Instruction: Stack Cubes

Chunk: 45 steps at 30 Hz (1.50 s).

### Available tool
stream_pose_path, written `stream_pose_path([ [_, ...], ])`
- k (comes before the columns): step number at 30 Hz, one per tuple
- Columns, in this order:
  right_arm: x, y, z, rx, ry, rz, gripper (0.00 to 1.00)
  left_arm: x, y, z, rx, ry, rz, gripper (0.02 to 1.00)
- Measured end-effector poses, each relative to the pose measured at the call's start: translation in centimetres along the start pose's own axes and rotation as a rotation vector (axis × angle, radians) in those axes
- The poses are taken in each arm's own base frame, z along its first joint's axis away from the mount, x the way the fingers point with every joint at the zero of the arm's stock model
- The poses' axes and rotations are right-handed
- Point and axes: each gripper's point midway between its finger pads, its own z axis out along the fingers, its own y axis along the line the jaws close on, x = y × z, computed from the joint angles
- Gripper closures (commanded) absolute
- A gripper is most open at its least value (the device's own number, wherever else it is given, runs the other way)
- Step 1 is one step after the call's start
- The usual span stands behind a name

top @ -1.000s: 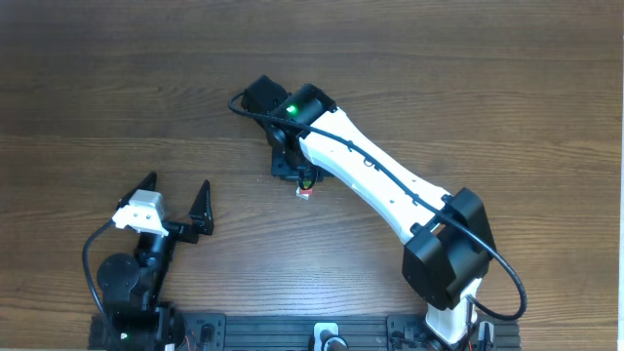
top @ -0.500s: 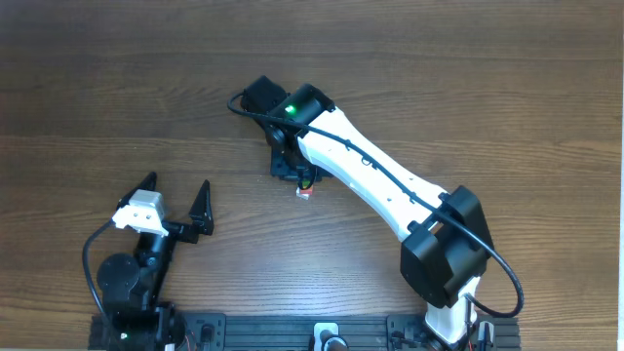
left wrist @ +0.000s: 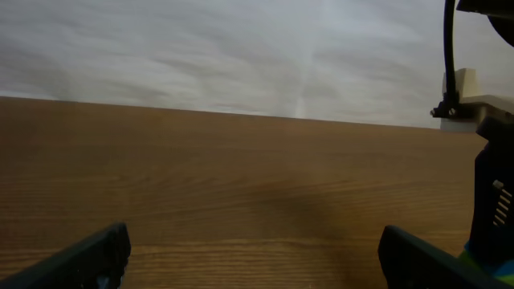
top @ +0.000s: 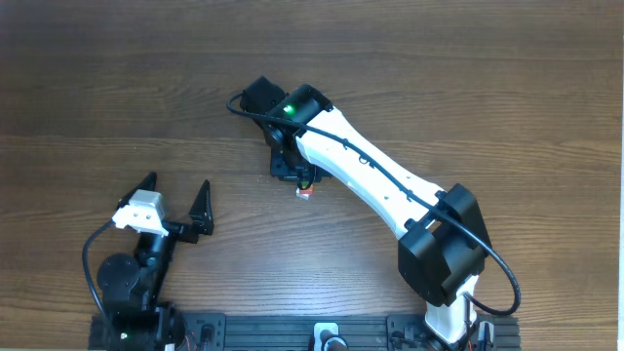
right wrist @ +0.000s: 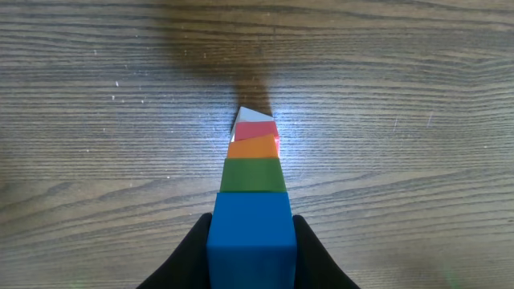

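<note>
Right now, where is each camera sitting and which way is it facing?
Top view: fixed overhead, facing down on the brown wooden table; both arms, open left gripper.
Left wrist view: low, facing across the table toward a white wall; own fingers, right arm beside.
Right wrist view: facing down the stack of coloured cubes; right gripper clamps the blue top cube.
Shared: top and right wrist views show the red cube.

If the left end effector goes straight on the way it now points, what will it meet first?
Probably nothing: the left end effector faces open table up to its far edge; the right arm stands aside of that line, though depth is unclear.
</note>
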Motion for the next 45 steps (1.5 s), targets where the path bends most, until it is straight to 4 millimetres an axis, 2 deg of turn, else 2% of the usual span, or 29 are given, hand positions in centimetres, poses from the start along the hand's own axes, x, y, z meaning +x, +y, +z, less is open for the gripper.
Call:
stream_pose_path([
  [19,0.02,0.00,0.26,0.005,0.005,0.000,0.864,0.00,0.00,0.00,0.000,0.000,0.000,0.018],
  [29,0.00,0.04,0.40,0.006,0.007,0.002,0.698,0.00,0.00,0.00,0.000,0.000,0.000,0.018],
  [35,-0.01,0.05,0.46,0.007,0.007,0.004,0.535,0.00,0.00,0.00,0.000,0.000,0.000,0.018],
  [39,0.00,0.05,0.46,0.007,0.008,0.004,0.375,0.00,0.00,0.00,0.000,0.000,0.000,0.018],
  [43,-0.11,-0.02,0.47,0.003,0.010,0.008,0.023,0.00,0.00,0.00,0.000,0.000,0.000,0.020],
  [45,-0.46,-0.27,0.49,0.001,0.008,0.007,0.009,0.00,0.00,0.00,0.000,0.000,0.000,0.018],
])
